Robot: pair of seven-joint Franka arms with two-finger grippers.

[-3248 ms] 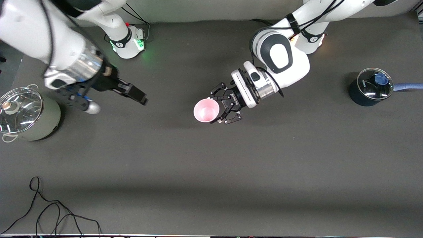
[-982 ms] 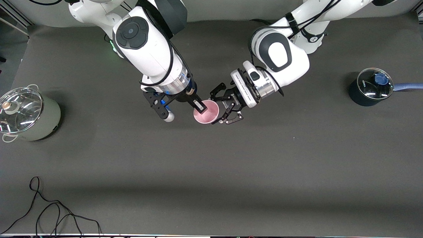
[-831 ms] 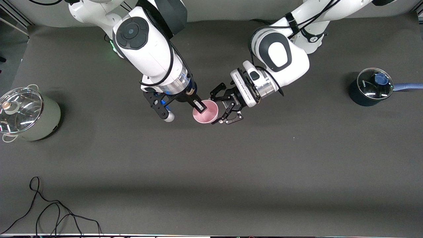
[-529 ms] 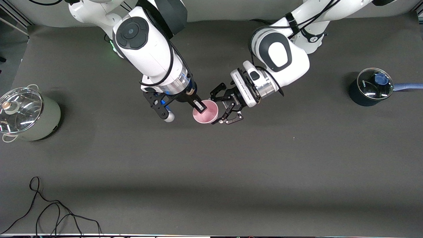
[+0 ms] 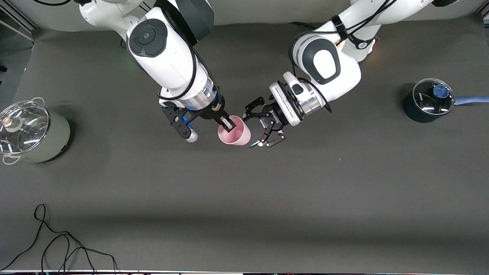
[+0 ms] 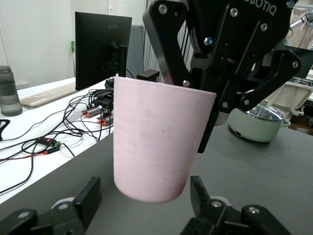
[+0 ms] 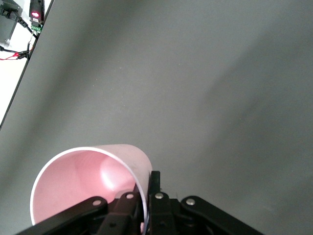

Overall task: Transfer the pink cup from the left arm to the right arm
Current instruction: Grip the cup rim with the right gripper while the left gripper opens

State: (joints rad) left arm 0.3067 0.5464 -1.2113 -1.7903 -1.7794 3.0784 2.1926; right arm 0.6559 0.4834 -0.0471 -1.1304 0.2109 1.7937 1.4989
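Note:
The pink cup [image 5: 233,131] hangs in the air over the middle of the table, tilted. My right gripper [image 5: 225,123] is shut on its rim, one finger inside and one outside, as the right wrist view shows [image 7: 149,183] with the cup [image 7: 83,181]. My left gripper [image 5: 253,129] is open beside the cup, toward the left arm's end, and not touching it. In the left wrist view the cup [image 6: 156,142] hangs from the right gripper. Its base sits between my left gripper's spread fingers [image 6: 93,196], with gaps on both sides.
A pale green pot with a glass lid [image 5: 30,131] stands at the right arm's end. A dark pot with a glass lid and blue handle [image 5: 428,100] stands at the left arm's end. A black cable [image 5: 57,244] lies near the front edge.
The right arm came in and shut on the cup's rim. Now my left gripper has opened and drawn back slightly. The cup has shifted toward the right arm's end and tilted.

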